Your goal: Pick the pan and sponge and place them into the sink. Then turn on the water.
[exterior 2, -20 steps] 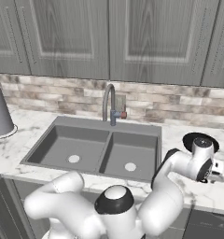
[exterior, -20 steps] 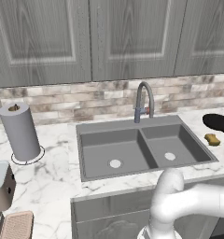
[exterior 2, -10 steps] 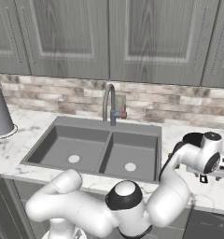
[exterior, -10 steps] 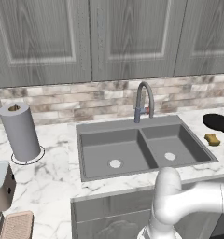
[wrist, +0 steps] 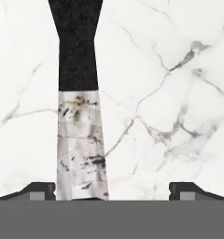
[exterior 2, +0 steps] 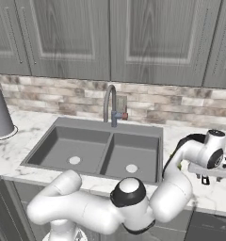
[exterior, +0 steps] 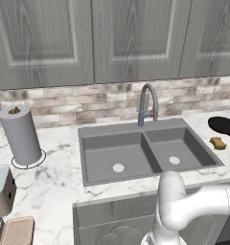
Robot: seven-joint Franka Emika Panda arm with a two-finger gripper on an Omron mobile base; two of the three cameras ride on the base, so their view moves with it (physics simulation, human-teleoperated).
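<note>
End effector, jaws standing wide and empty, is hovering over small black frying pan's handle on marble desk; next likely centring, descending, closing.

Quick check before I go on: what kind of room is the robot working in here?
A rendered home kitchen, by the look of it: a double-basin sink with an arched faucet, marble counter, grey wall cabinets.

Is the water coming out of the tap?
Off. No blue stream falls from the faucet spout, and both basins of the sink look dry.
</note>
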